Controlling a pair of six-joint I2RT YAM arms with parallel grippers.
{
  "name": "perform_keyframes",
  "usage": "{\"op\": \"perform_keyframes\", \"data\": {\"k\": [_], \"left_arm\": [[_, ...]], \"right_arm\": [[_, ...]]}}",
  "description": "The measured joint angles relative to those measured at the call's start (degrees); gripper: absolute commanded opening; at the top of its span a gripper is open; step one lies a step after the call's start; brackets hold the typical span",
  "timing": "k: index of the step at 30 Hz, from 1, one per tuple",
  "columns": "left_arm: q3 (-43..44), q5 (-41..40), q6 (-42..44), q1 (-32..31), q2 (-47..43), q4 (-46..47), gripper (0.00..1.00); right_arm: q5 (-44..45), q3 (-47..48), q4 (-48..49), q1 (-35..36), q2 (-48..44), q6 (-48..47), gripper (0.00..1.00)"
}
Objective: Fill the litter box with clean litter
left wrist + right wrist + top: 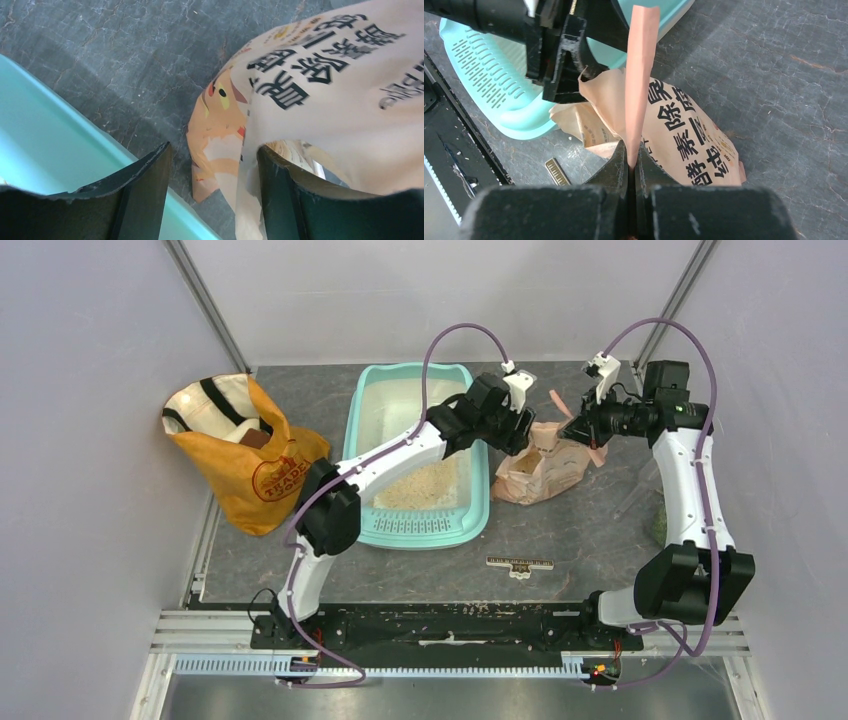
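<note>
The mint-teal litter box [472, 455] lies at the table's middle, its grate toward me, with a pale tan heap of clean litter [422, 487] at the grate end. A crumpled pink-tan paper bag [548, 466] lies just right of it. My left gripper [519, 430] is open at the bag's top; in the left wrist view [215, 165] the bag's torn edge [250, 165] runs between the fingers, beside the box rim [45, 135]. My right gripper [583, 430] is shut on a pink strip [640, 75] of the bag, seen in the right wrist view [631, 155].
An orange-yellow bag with black straps [245, 455] stands left of the litter box. A small flat ruler-like piece [519, 564] lies on the table in front of the paper bag. A green object [660, 525] shows at the right edge. Walls close in on both sides.
</note>
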Motion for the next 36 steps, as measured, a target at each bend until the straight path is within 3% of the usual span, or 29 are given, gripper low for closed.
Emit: {"op": "perform_keyframes", "data": {"k": [2,3,5,7,10,14,17,19,21,24,30,36], "left_arm": [[-0.09,0.11,-0.11,0.22,0.76,1.07,0.66],[-0.09,0.04,-0.17,0.26,1.27,1.36,0.59],[0.31,-0.72,-0.24,0.24,2.58,1.03,0.37],[1.77,-1.86,-0.5,0.22,4.22,0.81,0.06],[2.56,-1.33,-0.35,-0.28,4.85,1.29,0.02],[-1.14,1.88,-0.26,0.02,2.86,4.61,0.02],[-4.66,2.25,-0.13,0.28,0.94,6.47,0.02],[-5.66,2.19,-0.07,0.61,0.26,7.06,0.02],[-6.32,1.99,0.11,0.96,-0.37,7.34,0.02],[-6.43,2.08,0.35,1.18,-0.66,7.63,0.02],[-10.21,5.92,2.84,1.42,-1.86,12.31,0.02],[-12.44,12.87,8.39,1.95,-3.91,14.38,0.02]], "right_arm": [[0.0,0.48,-0.96,-0.13,0.02,-0.74,0.0],[-0.02,0.66,-1.33,-0.22,0.02,-1.01,0.0],[-0.04,1.07,-2.29,-0.37,0.02,-2.01,0.0],[0.0,1.4,-3.28,-0.61,0.15,-3.13,0.0],[-0.52,2.51,-5.55,-0.87,1.4,-5.22,0.04],[-0.9,5.09,-9.4,-1.68,2.73,-9.46,0.47],[0.0,6.64,-12.5,-2.54,2.8,-12.35,0.53],[1.11,7.45,-14.05,-3.82,2.8,-14.6,0.49],[2.54,7.69,-15.69,-5.38,2.78,-17.4,0.39],[3.93,7.67,-17.62,-6.51,2.78,-20.9,0.0],[3.41,8.0,-16.87,-6.69,2.97,-22.23,0.0],[1.4,15.17,-18.03,-8.22,5.27,-24.39,0.0]]}}
